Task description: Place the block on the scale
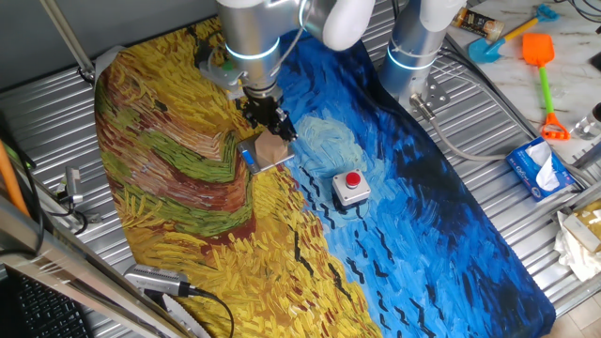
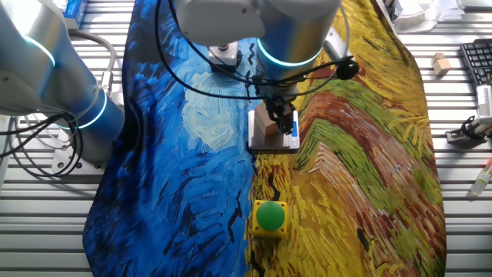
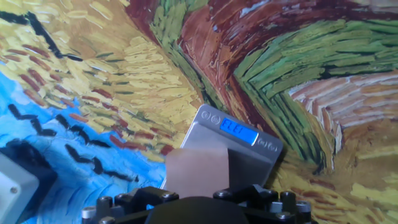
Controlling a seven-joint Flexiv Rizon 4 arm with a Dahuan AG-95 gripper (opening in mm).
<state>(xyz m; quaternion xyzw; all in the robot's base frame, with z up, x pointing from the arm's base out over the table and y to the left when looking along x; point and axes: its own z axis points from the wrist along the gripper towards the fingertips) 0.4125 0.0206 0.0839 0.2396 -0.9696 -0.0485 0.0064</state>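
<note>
On the bench, one block (image 3: 198, 171) sits on the one scale (image 3: 245, 149), whose lit display likely reads its weight. The gripper (image 1: 270, 120) hangs right over the block; whether it grips, I cannot tell. Rightward, one red-button box (image 1: 351, 187).

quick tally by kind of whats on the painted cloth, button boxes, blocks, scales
button boxes: 2, red and green
blocks: 1, block on the scale
scales: 1, scale
total: 4
</note>
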